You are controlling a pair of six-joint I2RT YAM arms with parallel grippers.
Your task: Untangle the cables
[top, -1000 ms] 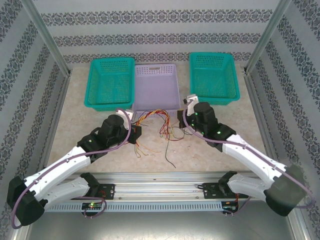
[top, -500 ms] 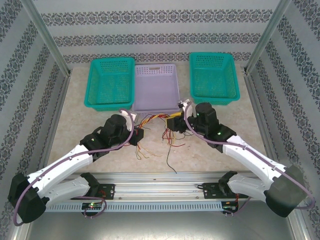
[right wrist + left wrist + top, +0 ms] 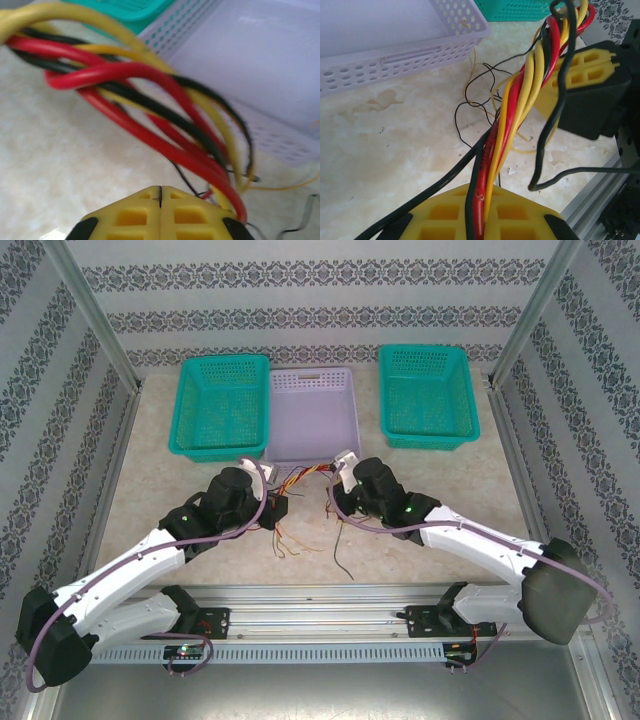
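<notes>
Bright even light, soft shadows; cables [image 3: 150,142] blurred close to right wrist camera; overhead view sharp.

The left arm [image 3: 125,575] and right arm [image 3: 470,540] have white link housings joined by rounded black joint modules. A purple-grey cable [image 3: 262,492] runs along each. Green indicator lights [image 3: 405,508] mark the joints. The finger pads [image 3: 135,216] are yellow with square recesses.

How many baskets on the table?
3: left teal basket at the back left, lavender basket back centre, right teal basket back right. None looks hidden.
</notes>
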